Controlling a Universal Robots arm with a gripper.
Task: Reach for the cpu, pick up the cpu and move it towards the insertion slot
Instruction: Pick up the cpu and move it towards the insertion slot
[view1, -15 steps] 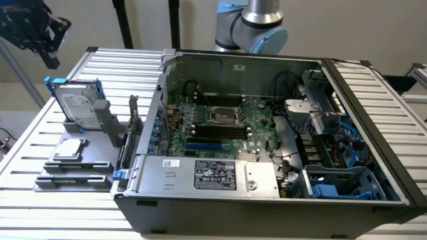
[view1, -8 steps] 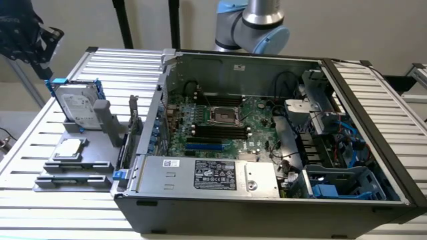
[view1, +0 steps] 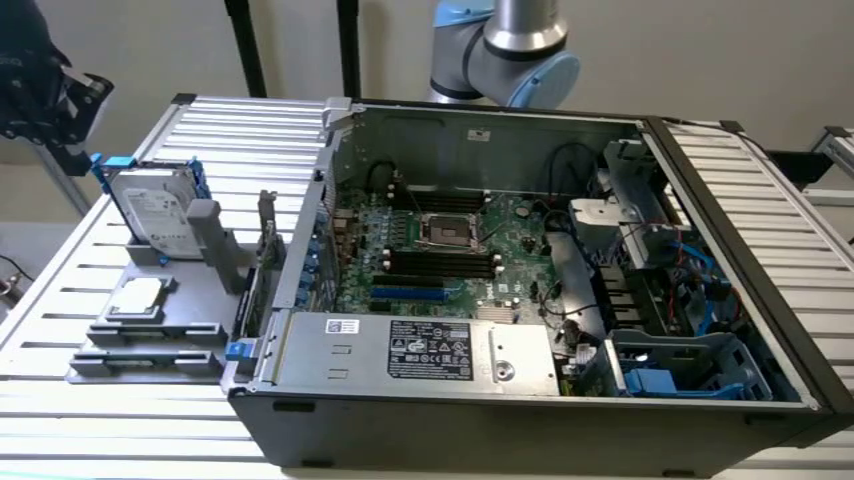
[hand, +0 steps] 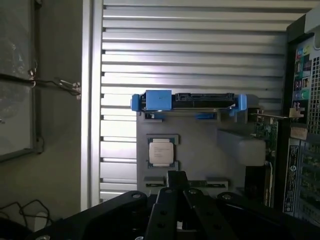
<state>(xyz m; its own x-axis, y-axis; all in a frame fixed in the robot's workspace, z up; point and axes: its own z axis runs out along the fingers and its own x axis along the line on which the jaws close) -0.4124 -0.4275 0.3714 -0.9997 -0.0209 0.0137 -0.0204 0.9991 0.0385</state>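
**Cpu (hand: 161, 151) flat in its holder, just ahead of the gripper (hand: 178, 179)**

The cpu sits in a shallow square recess of the grey holder (hand: 200, 150), which rests on the slatted tabletop (hand: 190, 60) beside the open case (view1: 534, 400). From the gripper it lies forward and below. It is close beyond the tip and a little off the centre line, on the side away from the case. Nothing touches it and the gripper carries nothing. As far as the wrist view shows, the two dark linkages meet at one tip, so I judge the gripper pressed together.

The chip is square, so it has no long axis to favour. Its edges run parallel to the holder's edges and to the hard drive (hand: 187, 101), which stands on edge farther beyond it in blue brackets. The reach therefore turns on a short advance, a slight sideways shift away from the case, and a descent.

The cpu's top is matt silver-grey metal with faint print, stepped inside a pale beige rim. It is thin, rigid and smooth, with little height to grip. The recess walls sit close around it, leaving narrow room at the edges.

The slot (view1: 447, 230) is a shiny metal frame with a dark centre on the green motherboard (view1: 514, 220). It lies inside the case, well apart from the cpu, on the case side of the gripper.
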